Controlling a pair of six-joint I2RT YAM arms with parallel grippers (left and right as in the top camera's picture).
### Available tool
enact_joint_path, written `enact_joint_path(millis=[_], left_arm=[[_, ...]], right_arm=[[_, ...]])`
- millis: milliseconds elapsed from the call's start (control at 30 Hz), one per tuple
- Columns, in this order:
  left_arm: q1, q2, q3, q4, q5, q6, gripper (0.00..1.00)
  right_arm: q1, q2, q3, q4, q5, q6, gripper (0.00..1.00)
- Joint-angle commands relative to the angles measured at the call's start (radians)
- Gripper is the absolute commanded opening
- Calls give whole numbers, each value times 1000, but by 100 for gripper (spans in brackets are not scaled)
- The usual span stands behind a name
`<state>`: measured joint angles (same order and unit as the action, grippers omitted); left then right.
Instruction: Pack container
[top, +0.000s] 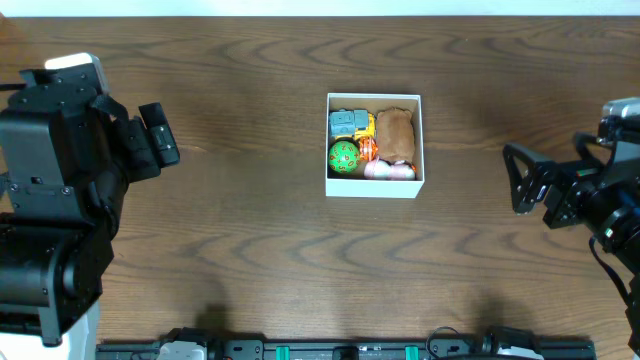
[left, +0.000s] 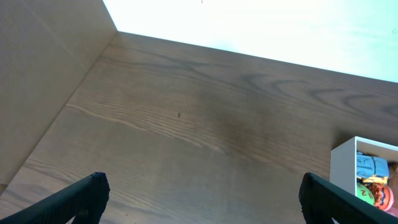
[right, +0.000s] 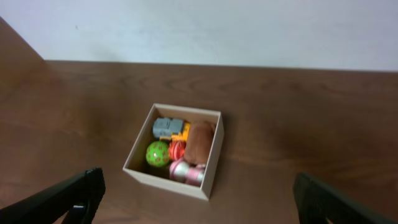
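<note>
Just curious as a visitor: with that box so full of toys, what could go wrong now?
The container looks packed tight, so the green ball could pop out if more is pressed in. It also looks light; the left tool or right tool reaching in might shove it.

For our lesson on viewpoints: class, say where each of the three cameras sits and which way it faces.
Overhead: above the table, looking straight down on the container; left gripper and right gripper show at the sides.
Left wrist: low, looking across the table; own open fingers below, container at the right edge.
Right wrist: tilted down at the container, centred; own open fingers below.
Shared: all three show the container.
</note>
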<state>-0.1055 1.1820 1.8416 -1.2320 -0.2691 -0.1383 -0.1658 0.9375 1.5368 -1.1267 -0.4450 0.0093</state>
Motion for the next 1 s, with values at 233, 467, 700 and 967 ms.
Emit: enact_joint_path(millis=[233,467,700,967], left_arm=[[6,2,13,-3,-13,-16,98],[6,2,13,-3,-13,-16,98],[6,2,13,-3,-13,-16,98],[6,2,13,-3,-13,-16,98]], right_arm=[[10,-13,-33,31,112,-18,99],[10,-182,-360,346,120,-13,99],[10,-389,-791,572,101,-11,99],[10,-630,-1118,676,135,-11,99]])
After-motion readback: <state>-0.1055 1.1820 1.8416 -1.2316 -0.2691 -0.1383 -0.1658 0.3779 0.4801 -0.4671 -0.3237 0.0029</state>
